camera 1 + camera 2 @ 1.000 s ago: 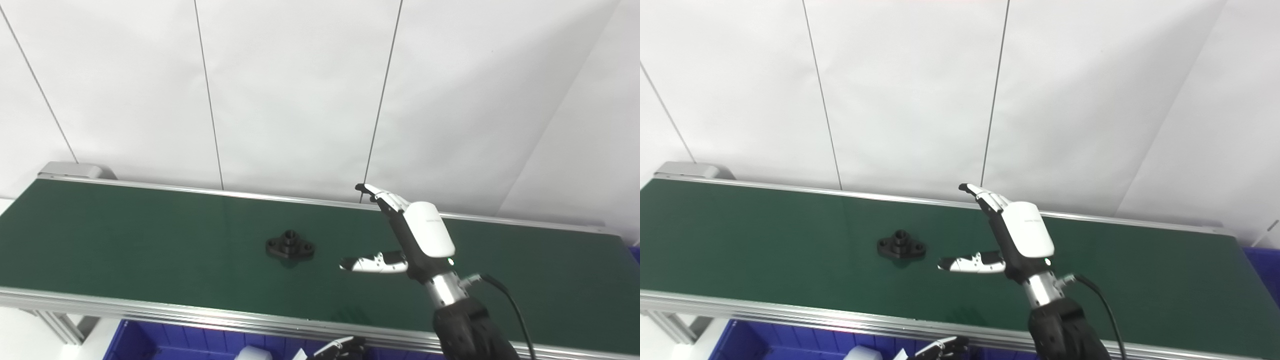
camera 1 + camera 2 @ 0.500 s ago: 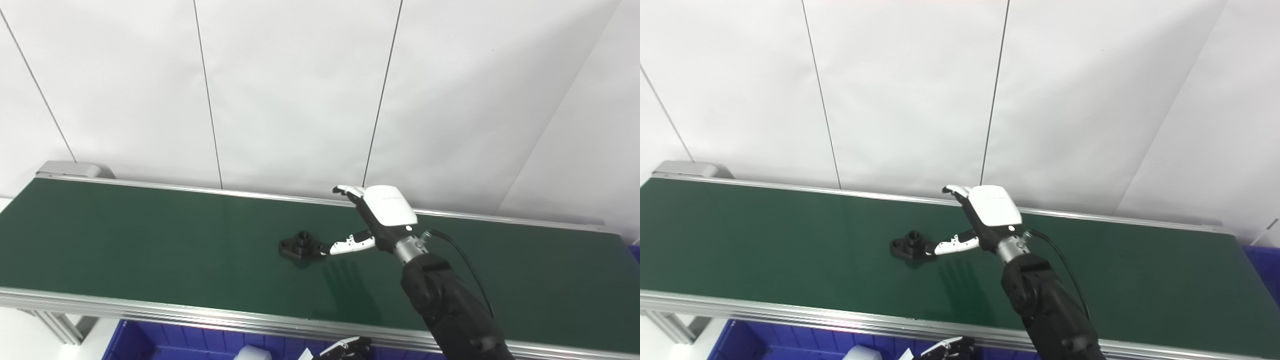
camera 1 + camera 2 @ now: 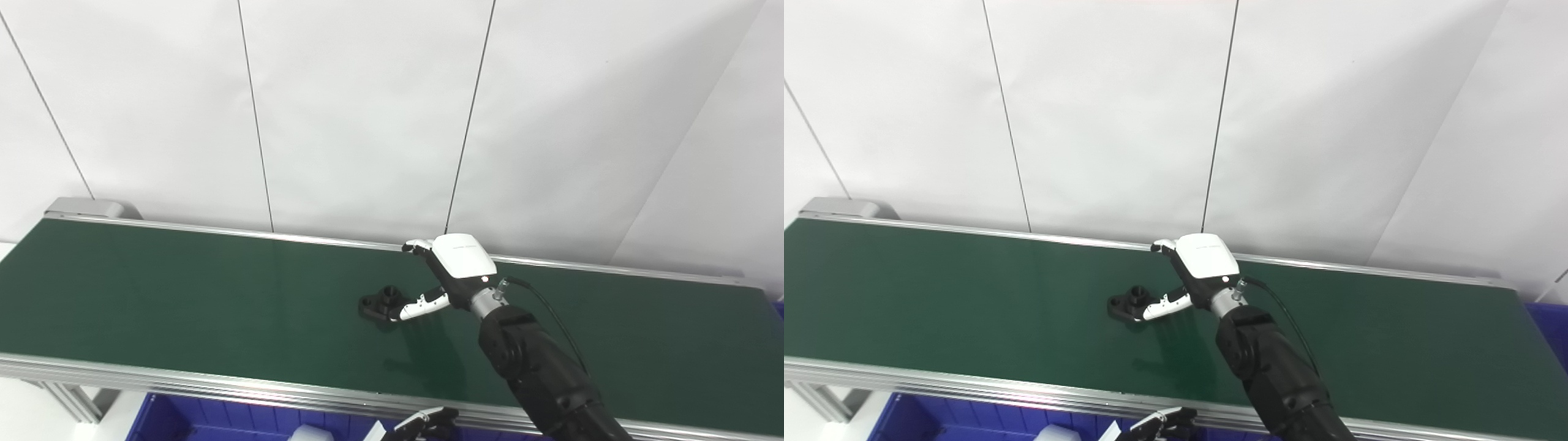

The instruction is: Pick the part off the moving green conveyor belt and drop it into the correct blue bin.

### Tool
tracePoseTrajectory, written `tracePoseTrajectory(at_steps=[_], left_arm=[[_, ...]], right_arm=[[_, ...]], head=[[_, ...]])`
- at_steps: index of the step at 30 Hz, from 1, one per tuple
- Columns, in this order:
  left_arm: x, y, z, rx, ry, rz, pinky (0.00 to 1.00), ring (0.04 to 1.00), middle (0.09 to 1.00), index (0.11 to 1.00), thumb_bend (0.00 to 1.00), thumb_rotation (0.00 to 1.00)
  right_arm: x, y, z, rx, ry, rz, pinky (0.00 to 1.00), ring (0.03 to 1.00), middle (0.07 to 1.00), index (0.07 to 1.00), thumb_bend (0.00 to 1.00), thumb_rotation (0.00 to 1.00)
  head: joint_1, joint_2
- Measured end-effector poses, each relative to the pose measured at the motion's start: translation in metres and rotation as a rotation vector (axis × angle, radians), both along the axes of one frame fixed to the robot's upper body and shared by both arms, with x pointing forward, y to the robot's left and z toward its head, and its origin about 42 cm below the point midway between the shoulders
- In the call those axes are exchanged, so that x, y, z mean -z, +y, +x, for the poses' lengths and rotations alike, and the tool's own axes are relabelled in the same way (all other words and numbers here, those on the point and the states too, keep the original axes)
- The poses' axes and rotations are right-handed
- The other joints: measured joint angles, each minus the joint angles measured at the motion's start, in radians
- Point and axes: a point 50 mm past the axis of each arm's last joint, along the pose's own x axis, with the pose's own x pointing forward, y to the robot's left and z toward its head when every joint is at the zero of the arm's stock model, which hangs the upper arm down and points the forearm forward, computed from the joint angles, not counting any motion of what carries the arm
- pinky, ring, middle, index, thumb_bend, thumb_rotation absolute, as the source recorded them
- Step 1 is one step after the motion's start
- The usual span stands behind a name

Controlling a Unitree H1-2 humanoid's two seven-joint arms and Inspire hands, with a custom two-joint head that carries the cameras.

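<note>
Black flanged part (image 3: 382,302) flat on green conveyor belt (image 3: 184,294), around mid-length, between the far and near rails. Right hand (image 3: 450,278) low over the belt just right of the part, fingers (image 3: 417,246) spread apart and holding nothing, white thumb tip touching or nearly touching the part's right edge. Left hand (image 3: 422,424) barely in view below the belt's near rail, state of its fingers impossible to tell. Blue bin (image 3: 202,419) beneath the near rail, a white object (image 3: 309,433) inside.
</note>
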Motion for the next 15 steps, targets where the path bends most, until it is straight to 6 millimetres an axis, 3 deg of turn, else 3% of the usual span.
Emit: tracePoseTrajectory(at_steps=[8, 11, 15], left_arm=[[-0.001, 0.000, 0.000, 0.000, 0.000, 0.000, 0.71, 0.798, 0.839, 0.831, 0.70, 0.58], [-0.001, 0.000, 0.000, 0.001, 0.000, 0.000, 0.71, 0.799, 0.842, 0.834, 0.70, 0.58], [-0.001, 0.000, 0.000, 0.001, 0.000, 0.000, 0.71, 0.799, 0.841, 0.831, 0.70, 0.57]], right_arm=[[0.017, 0.010, -0.002, 0.043, 0.089, -0.122, 0.57, 0.687, 0.768, 0.765, 0.90, 0.58], [0.020, 0.008, -0.002, 0.054, 0.101, -0.135, 0.46, 0.623, 0.742, 0.758, 0.89, 0.56], [0.021, 0.009, -0.001, 0.071, 0.110, -0.160, 0.41, 0.554, 0.667, 0.700, 0.86, 0.54]], head=[[-0.002, 0.008], [0.002, 0.012], [0.002, 0.012]])
